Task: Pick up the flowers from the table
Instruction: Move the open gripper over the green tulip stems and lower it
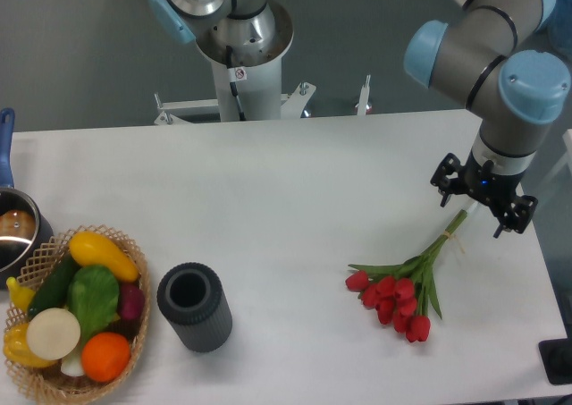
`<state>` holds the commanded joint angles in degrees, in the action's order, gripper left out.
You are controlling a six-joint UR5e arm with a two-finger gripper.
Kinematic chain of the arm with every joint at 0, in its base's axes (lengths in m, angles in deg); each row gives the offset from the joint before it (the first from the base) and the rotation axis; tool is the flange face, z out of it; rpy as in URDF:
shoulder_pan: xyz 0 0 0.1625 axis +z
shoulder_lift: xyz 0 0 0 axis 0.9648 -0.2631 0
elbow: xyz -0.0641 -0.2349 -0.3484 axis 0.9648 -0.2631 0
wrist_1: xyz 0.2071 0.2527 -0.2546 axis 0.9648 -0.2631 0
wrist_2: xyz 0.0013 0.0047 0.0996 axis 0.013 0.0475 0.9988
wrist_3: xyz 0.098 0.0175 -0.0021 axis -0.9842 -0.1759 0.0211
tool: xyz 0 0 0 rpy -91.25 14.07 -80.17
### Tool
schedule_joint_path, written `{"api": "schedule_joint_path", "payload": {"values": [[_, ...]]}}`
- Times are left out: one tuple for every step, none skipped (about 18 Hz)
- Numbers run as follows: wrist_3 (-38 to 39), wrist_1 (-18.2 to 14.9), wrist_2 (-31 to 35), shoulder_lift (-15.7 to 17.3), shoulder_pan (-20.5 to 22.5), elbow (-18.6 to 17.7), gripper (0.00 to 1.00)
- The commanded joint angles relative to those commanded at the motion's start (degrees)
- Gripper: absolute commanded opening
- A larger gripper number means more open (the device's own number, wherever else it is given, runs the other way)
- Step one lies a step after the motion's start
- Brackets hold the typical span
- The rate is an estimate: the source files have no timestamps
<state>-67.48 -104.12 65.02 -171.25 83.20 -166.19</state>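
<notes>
Lying at the right of the frame, the flowers (407,286) rest flat on the white worktop (295,208), red heads toward the lower centre-right and green stems running up and to the right. The claw (483,206) hangs over the upper tip of the stems, its two black fingers (444,176) spread wide on either side of the stem ends; it has hold of nothing, and whether the fingers touch the stems cannot be told from this view. The arm (500,56) descends to it from the upper right corner.

At the lower left, a wicker basket (36,383) holds artificial vegetables: a yellow one at the top, a dark green one, a light green one, a purple one, a white round one and an orange one. Just right of the basket a dark cylinder (194,306) stands open end up, its interior dark. At the left edge, a metal pot (16,229) with a blue handle is partly cut off; its contents are unclear.
</notes>
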Motion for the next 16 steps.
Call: {"api": "schedule_joint_path", "payload": {"values": [[0.2,0.8,0.4,0.1,-0.7,-0.9,1.0],[0.3,1.6,1.1,0.2,-1.4,-1.8,1.0],[0.3,1.8,2.2,0.3,-1.8,-2.8,1.0],[0.9,1.9,3.8,0.5,-2.3,-3.8,1.0],[1.9,3.0,4.9,0.6,-3.3,-4.5,1.0],[3.2,5.2,5.2,0.4,-4.3,-5.1,1.0],[4.6,8.9,5.2,0.3,-4.7,-6.4,1.0],[5.9,13.6,5.1,0.2,-4.8,-8.3,1.0],[7.3,17.4,5.1,0.1,-4.9,-10.4,1.0],[8.7,19.8,5.3,0.0,-4.9,-12.1,1.0],[9.6,20.4,5.4,0.0,-4.9,-12.6,1.0],[10.3,20.5,5.3,0.0,-4.9,-12.5,1.0],[10.9,20.5,5.4,-0.1,-4.9,-12.5,1.0],[11.5,20.7,5.4,-0.1,-5.0,-12.6,1.0],[12.1,20.7,5.5,-0.5,-5.1,-12.5,1.0],[12.4,20.8,5.4,-1.0,-5.4,-12.3,1.0]]}}
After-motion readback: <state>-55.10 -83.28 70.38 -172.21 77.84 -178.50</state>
